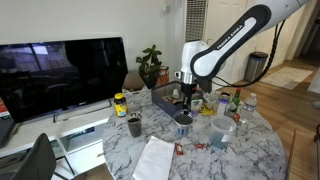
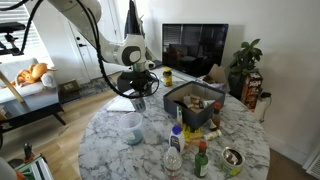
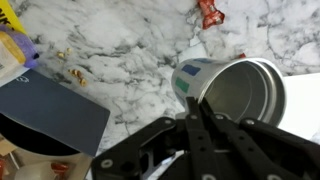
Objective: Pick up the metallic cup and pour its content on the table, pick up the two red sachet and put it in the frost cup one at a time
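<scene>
The metallic cup (image 3: 240,95) hangs above the counter (image 3: 130,50), about upright, mouth up. In the wrist view its long axis runs roughly left to right, base to the left and mouth gaping to the right. What shows of the inside is bare bluish grey; I can see nothing left in it.

The tool (image 3: 200,118) has the cup pinched by its wall at the near-left of the rim, jaws drawn almost together with only the thin metal between them. So the cup sits just right of and beyond the fingertips, held off-centre and not around its body.

The pour looks done, or nearly. Setting the cup down probably turns on that upright hold: the wrist would have to keep the mouth upward while lowering.

One red sachet (image 3: 210,12) lies on the marble on the far side of the cup, apart from it. In an exterior view the frost cup (image 1: 222,131) stands upright to the right of the arm.
</scene>
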You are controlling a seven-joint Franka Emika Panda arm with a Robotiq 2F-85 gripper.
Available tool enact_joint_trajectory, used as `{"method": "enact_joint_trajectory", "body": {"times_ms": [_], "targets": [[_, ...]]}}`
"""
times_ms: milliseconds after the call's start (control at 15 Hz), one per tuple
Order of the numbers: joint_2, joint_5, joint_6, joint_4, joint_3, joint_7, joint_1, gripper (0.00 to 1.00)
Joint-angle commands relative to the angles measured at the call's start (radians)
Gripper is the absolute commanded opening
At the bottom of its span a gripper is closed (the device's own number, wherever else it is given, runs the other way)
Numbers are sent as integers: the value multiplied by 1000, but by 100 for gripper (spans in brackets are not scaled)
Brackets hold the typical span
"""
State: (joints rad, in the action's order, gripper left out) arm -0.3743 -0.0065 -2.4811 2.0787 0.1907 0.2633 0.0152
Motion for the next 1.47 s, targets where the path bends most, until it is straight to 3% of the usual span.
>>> {"method": "enact_joint_trajectory", "body": {"times_ms": [0, 667, 733, 800, 1400], "targets": [[-51, -7, 45, -40, -39, -33, 23, 1], [-132, 3, 95, -101, -55, -52, 20, 1], [-135, 3, 94, -105, -56, -51, 19, 9], [-136, 3, 93, -108, -57, -52, 19, 31], [-18, -61, -38, -51, -28, 38, 54, 96]]}}
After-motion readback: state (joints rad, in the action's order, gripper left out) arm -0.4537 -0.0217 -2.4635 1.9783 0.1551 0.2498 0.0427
